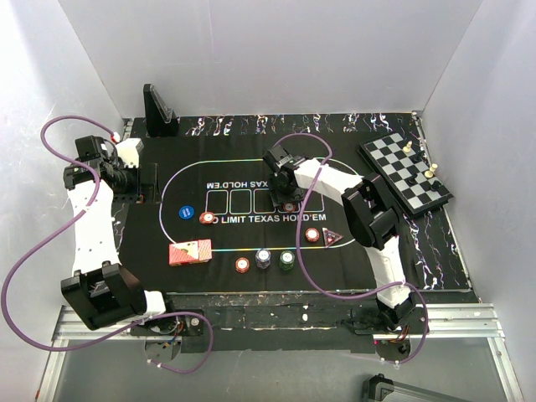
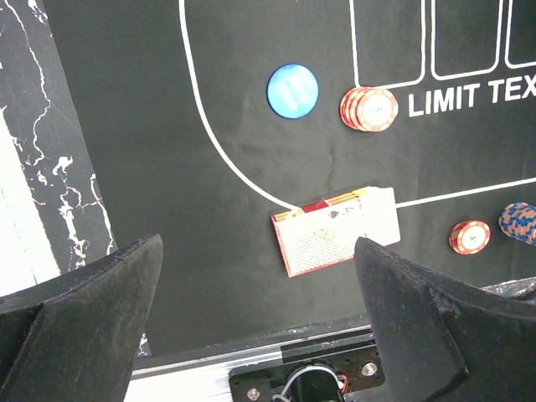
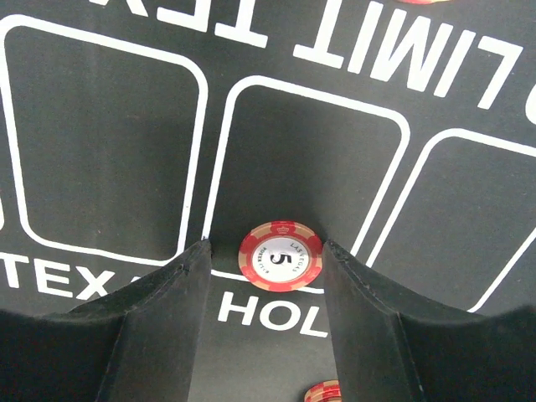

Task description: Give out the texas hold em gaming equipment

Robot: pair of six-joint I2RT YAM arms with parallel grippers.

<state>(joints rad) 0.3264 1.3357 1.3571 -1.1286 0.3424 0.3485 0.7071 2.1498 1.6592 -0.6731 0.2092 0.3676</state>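
Note:
My right gripper (image 1: 288, 201) (image 3: 266, 244) is open and low over the mat's printed boxes. A red "5" chip (image 3: 280, 255) lies flat between its fingertips. My left gripper (image 1: 141, 182) (image 2: 258, 244) is open and empty above the mat's left side. A pile of red-backed cards (image 1: 190, 251) (image 2: 339, 230) lies near the front left. A blue disc (image 1: 186, 211) (image 2: 292, 90) and a red chip stack (image 1: 207, 219) (image 2: 368, 109) sit beside it. Red (image 1: 243, 265), blue-white (image 1: 263, 258) and green (image 1: 287, 261) chips line the front. A red chip (image 1: 312, 234) and the dark triangular marker (image 1: 332, 238) lie to the right. No yellow button shows.
A chessboard with pieces (image 1: 406, 172) lies at the back right, partly off the black mat (image 1: 360, 272). A black stand (image 1: 157, 109) is at the back left. White walls close in three sides. Purple cables loop over both arms.

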